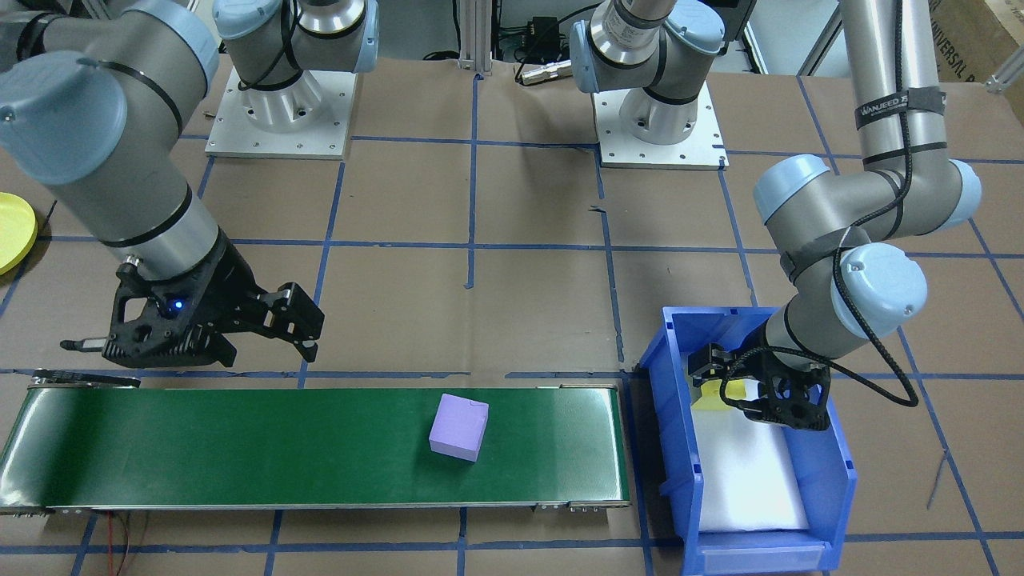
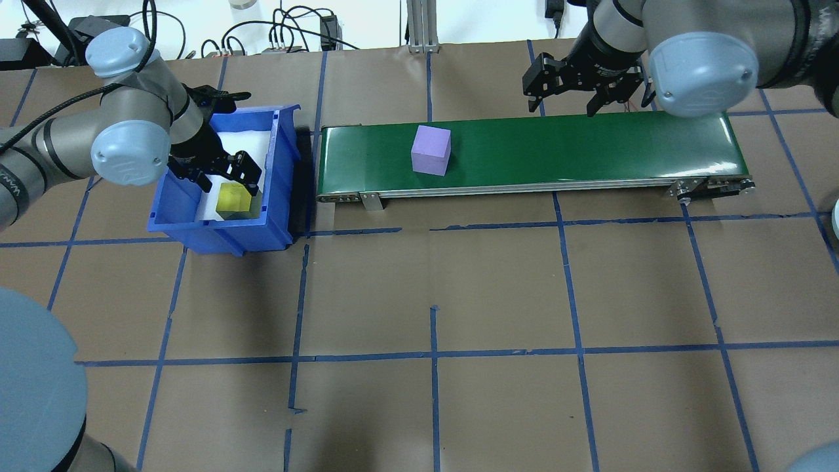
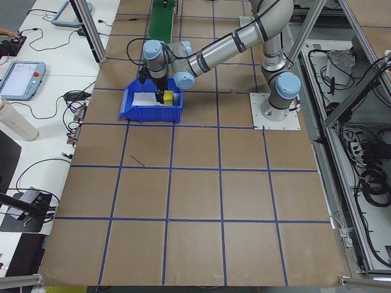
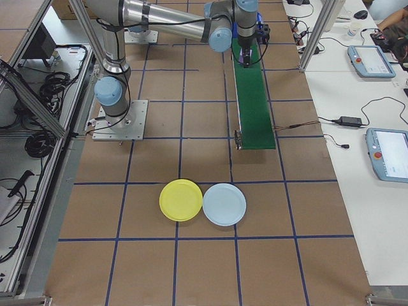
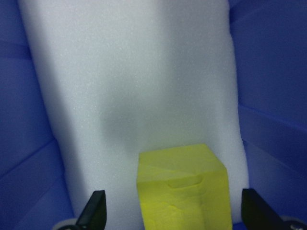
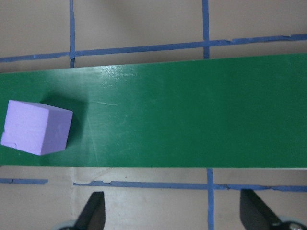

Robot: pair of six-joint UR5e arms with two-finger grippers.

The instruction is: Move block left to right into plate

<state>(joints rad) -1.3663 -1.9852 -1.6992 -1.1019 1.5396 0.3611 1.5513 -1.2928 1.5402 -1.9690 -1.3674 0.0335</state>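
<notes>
A yellow block point(image 2: 233, 200) rests on white foam inside the blue bin point(image 2: 223, 233). My left gripper point(image 2: 226, 178) is lowered into the bin and open, one finger on each side of the block point(image 5: 182, 191) with gaps showing in the left wrist view. On the green conveyor belt point(image 2: 590, 147) lies a purple block point(image 2: 430, 150). My right gripper point(image 2: 564, 101) hangs open over the belt's far edge, well to the right of the purple block point(image 6: 37, 127), holding nothing. The yellow plate point(image 4: 181, 200) sits on the table beyond the belt's right end.
A pale blue plate point(image 4: 224, 204) lies touching the yellow one. The bin stands just off the belt's left end. Brown paper with blue tape lines covers the table point(image 2: 432, 295). Tablets and cables lie on the side bench point(image 4: 376, 127).
</notes>
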